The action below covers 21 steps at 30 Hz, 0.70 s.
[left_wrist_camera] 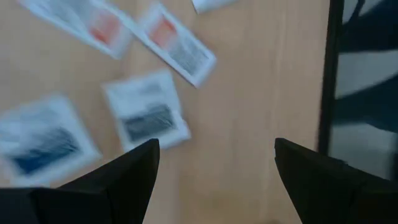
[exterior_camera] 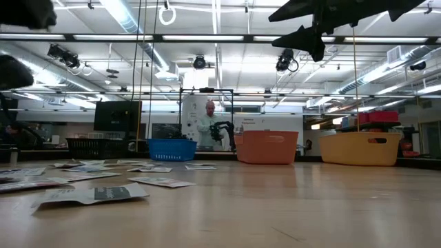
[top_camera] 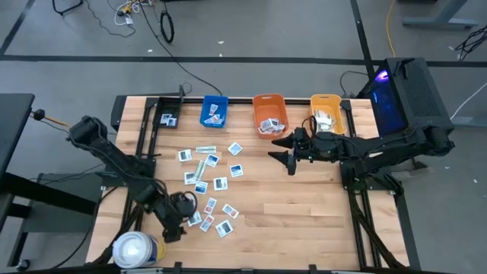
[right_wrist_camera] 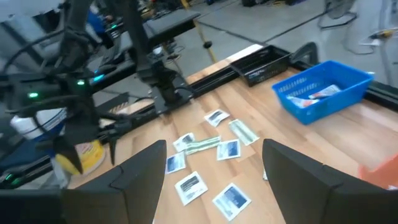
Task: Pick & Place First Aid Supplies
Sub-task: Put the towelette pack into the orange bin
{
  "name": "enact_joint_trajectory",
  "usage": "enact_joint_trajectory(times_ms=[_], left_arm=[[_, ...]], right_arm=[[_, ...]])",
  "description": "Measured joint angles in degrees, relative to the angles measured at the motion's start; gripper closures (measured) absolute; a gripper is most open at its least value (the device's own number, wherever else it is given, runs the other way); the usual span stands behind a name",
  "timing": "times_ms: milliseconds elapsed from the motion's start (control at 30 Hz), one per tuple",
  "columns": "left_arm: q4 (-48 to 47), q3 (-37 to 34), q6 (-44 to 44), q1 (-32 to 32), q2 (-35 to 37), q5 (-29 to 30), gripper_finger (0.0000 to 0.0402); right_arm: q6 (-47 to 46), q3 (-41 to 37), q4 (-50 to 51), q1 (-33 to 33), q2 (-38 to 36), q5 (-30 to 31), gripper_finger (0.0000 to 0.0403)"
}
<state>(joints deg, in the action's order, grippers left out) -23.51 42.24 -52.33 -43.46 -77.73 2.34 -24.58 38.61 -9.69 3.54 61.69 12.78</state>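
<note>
Packets wait; left arm is over the pile

You have the left gripper (top_camera: 173,228) low over the near edge of the scattered packets (top_camera: 209,179), jaws wide and empty; I judge this the reach before a pick. Next, centre on one packet (left_wrist_camera: 148,116), go down and pinch it flat off the wood. The right gripper (top_camera: 291,157) hangs high in front of the orange bin (top_camera: 268,101), also wide and empty. Blue bin (top_camera: 214,100) and yellow bin (top_camera: 326,98) already hold some. Mind the white-lidded tub (top_camera: 134,249) just beside your left wrist.
</note>
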Motion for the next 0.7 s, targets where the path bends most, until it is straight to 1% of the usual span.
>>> enact_joint_trajectory(times_ms=[133, 233, 333, 500, 600, 700], left_arm=[[2.6, 0.0, -5.1, 0.2, -4.3, -8.6, 0.0078], [3.1, 0.0, -10.9, 0.2, -6.0, -10.8, 0.0078], [3.9, 0.1, -13.8, 0.0, -6.4, -9.3, 0.0078], [2.7, 3.2, -16.1, -0.3, -6.4, -3.6, 0.0078], [-3.9, 6.8, -16.3, -0.7, -6.6, -1.1, 0.0078], [-11.7, 11.8, -16.3, -0.8, -7.6, -0.1, 0.0078]], right_arm=[[1.4, 0.0, 0.2, 0.0, 0.0, -4.2, 0.0136], [1.7, 0.0, 0.7, 0.0, 0.0, -6.1, 0.0136], [1.8, 0.0, 1.1, 0.0, 0.0, -7.5, 0.0136], [4.4, 0.0, 1.3, 0.0, 0.0, -10.7, 0.0136], [5.7, 0.0, 1.3, 0.0, 0.0, -11.4, 0.0136], [7.1, 0.0, 1.3, 0.0, 0.0, -11.4, 0.0136]])
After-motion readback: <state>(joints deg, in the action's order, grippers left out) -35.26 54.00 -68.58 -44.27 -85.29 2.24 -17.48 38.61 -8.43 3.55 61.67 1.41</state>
